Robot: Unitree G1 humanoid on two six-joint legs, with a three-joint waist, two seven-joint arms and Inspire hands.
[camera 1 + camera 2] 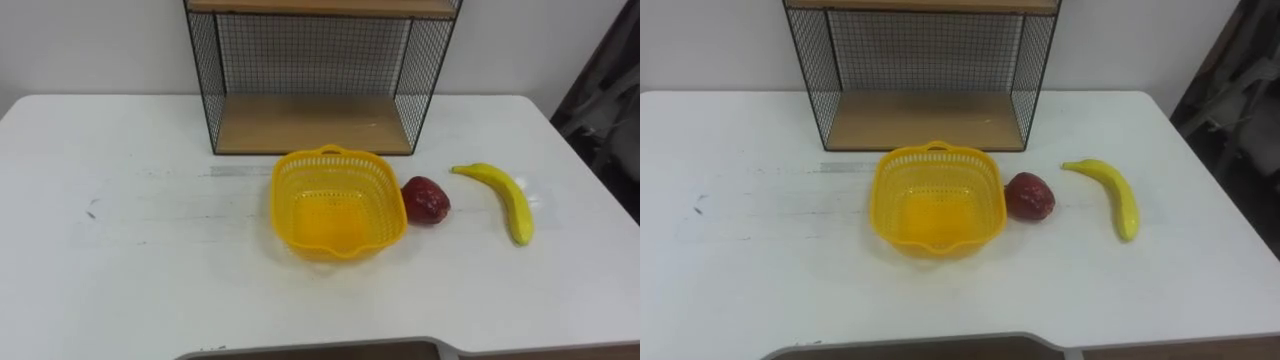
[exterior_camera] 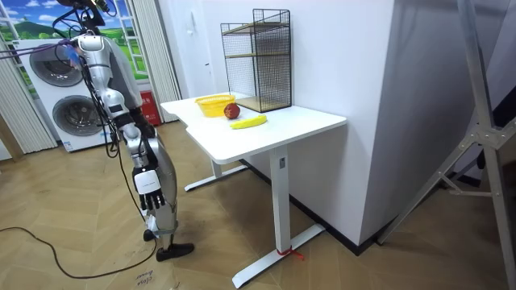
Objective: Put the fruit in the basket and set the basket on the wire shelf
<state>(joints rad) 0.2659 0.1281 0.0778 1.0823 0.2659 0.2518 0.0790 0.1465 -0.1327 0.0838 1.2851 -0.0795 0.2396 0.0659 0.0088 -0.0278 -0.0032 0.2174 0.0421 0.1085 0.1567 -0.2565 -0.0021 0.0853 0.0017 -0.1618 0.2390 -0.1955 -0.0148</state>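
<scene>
Since the apple (image 1: 426,200) and banana (image 1: 503,198), lying lengthwise away from me, sat right of the basket (image 1: 338,204), my right hand (image 2: 135,133) looked nearer; it was fully open.

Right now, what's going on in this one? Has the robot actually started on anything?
Nothing is being handled yet. The robot stands by the white table, looking down at it. The yellow basket sits empty on the table, just in front of the wire shelf. A red fruit lies right beside the basket's right side, and a banana lies further right. Both fruits are still on the table, so no step is done.
</scene>
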